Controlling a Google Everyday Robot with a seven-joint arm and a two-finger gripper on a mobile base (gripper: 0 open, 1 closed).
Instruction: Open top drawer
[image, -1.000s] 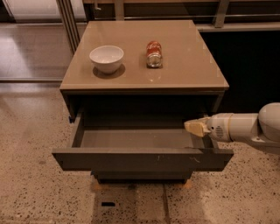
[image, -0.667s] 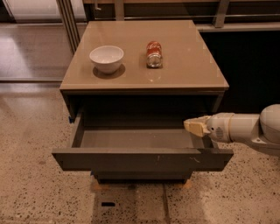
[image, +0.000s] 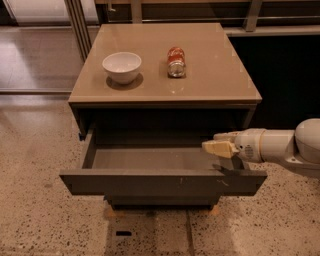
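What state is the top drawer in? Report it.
Open: the top drawer is pulled out, its tray exposed. The gripper sits above its right end.

A white bowl (image: 122, 66) sits left on the tan table (image: 220, 80). A red can (image: 175, 61) lies near the table's middle.

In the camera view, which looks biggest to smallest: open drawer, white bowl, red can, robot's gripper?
1. top drawer
2. gripper, over the drawer's right end
3. white bowl
4. red can
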